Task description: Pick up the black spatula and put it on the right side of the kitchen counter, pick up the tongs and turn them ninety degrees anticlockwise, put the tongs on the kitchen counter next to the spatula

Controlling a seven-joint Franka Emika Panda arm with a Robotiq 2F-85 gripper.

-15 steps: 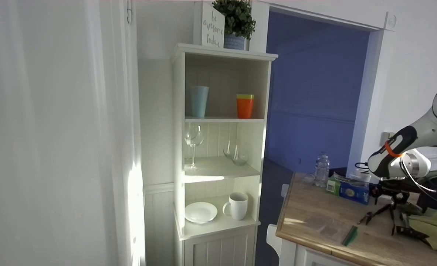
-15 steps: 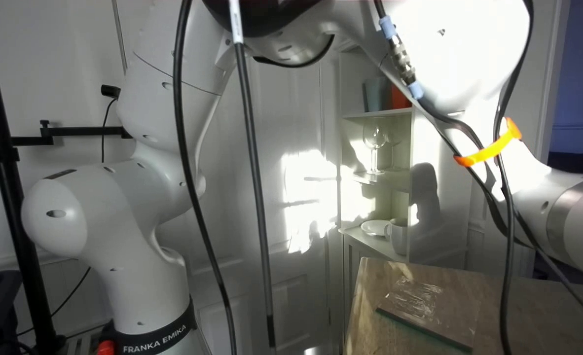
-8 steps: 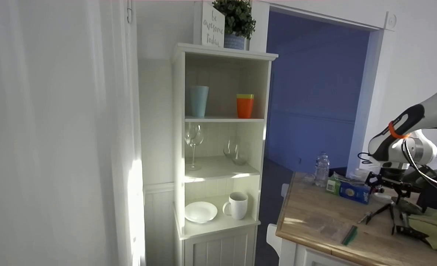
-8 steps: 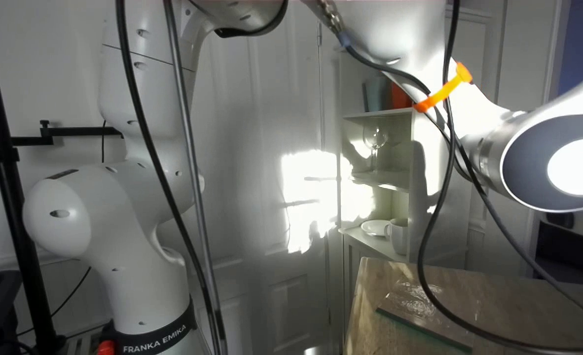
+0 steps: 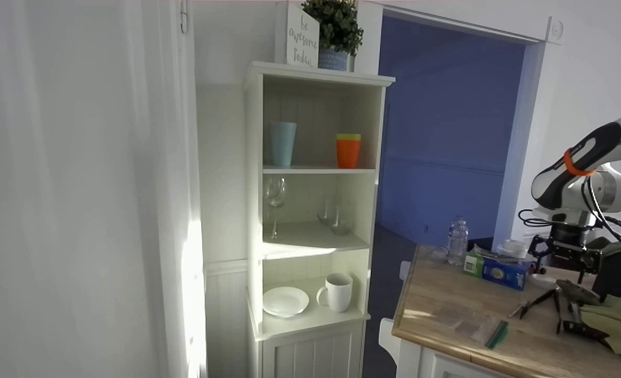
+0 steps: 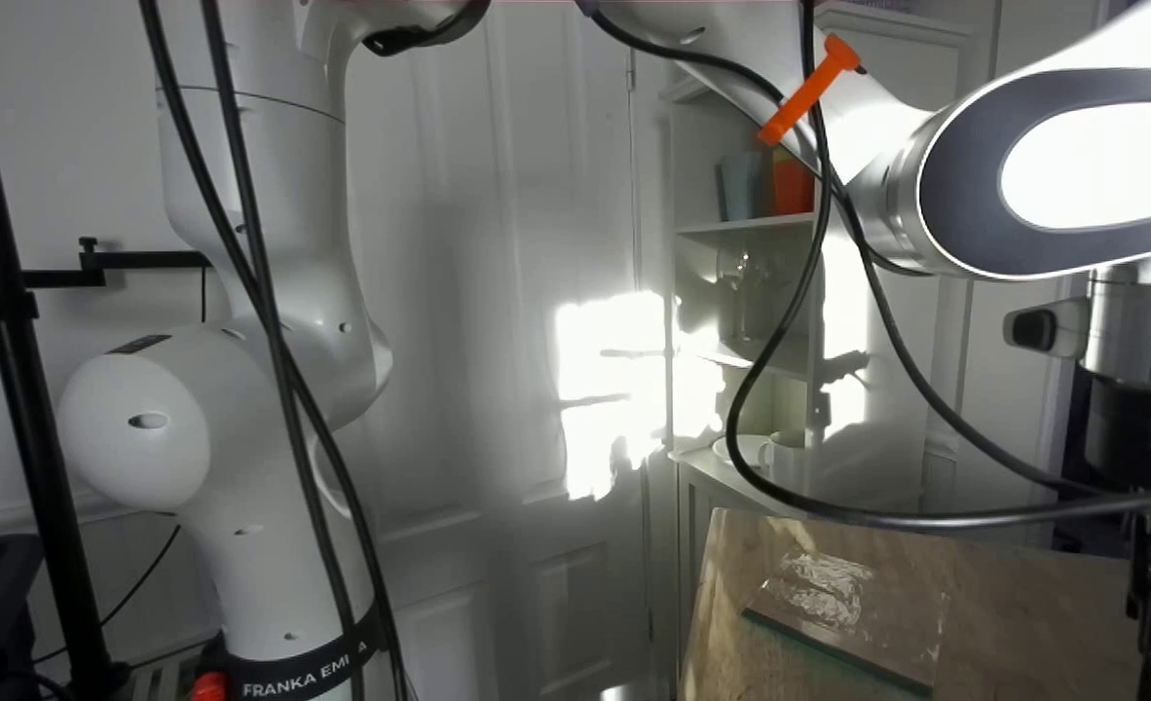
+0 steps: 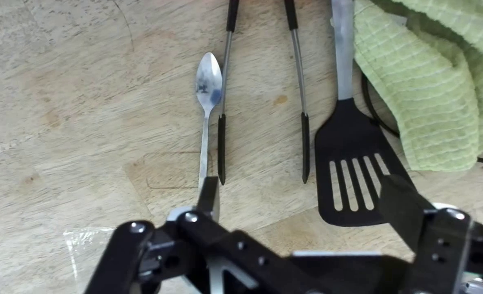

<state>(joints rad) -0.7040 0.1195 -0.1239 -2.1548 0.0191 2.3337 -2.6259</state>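
Raised since the earlier frame, the black two-finger gripper (image 7: 302, 191) stands jaws apart; in the wrist view one finger (image 7: 403, 210) overlaps the black slotted spatula (image 7: 349, 134), light-wood counter (image 7: 82, 122) extending left.

Arm (image 5: 604, 153), one, mine: stood bent, slanting down to the wrist (image 5: 607, 191). Gripper (image 7: 302, 192), one, mine: pointed downward, its two fingers (image 7: 405, 210) spread wide apart.

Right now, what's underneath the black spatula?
In the wrist view, the wooden kitchen counter shows through the slots in the black spatula. Its solid parts hide the rest, so I can't tell what's there.
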